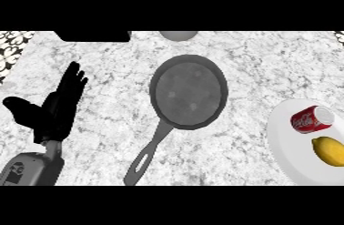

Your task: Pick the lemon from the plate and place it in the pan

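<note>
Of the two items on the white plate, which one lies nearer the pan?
The red soda can, lying on its side at the plate's far end. The lemon sits closer to the view's lower edge, farther from the pan.

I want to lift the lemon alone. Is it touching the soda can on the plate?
Apart. The head view shows a strip of white plate between the lemon and the red soda can lying on its side above it.

Even, bright light on my counter point(255, 64); no cast shadows, no glare. My left hand point(57, 105) reads flat black, detail lost.
</note>
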You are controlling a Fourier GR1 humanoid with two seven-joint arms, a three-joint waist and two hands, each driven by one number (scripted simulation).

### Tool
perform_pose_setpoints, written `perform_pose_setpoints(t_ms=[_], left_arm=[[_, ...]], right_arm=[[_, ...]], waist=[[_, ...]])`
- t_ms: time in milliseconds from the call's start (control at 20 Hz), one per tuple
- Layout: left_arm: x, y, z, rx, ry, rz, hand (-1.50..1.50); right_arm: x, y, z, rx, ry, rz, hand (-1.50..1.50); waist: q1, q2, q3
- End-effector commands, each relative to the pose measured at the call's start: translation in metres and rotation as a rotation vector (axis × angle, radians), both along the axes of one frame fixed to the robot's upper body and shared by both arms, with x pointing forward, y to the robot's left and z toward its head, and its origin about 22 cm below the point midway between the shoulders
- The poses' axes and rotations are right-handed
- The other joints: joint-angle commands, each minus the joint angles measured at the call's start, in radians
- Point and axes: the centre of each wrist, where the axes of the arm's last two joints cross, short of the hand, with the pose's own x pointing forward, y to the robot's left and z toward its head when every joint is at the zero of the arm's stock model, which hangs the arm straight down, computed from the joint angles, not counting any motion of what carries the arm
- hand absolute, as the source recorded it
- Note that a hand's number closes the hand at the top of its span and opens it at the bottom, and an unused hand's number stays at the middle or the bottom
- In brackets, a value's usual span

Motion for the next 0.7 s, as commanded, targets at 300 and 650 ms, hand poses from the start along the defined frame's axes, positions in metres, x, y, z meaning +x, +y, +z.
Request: perform_pose_setpoints(t_ms=[300,650], left_arm=[[0.012,-0.009,0.009,-0.007,0.001,-0.037,0.00],[0.008,0.003,0.009,0.007,-0.005,-0.044,0.00]], right_arm=[[0.000,0.002,0.035,-0.361,-0.153,0.257,-1.50],[-0.008,0.009,-0.001,-0.688,-0.148,0.377,-1.50]], waist=[[0.017,0.005,-0.003],[0.025,0.000,-0.007]])
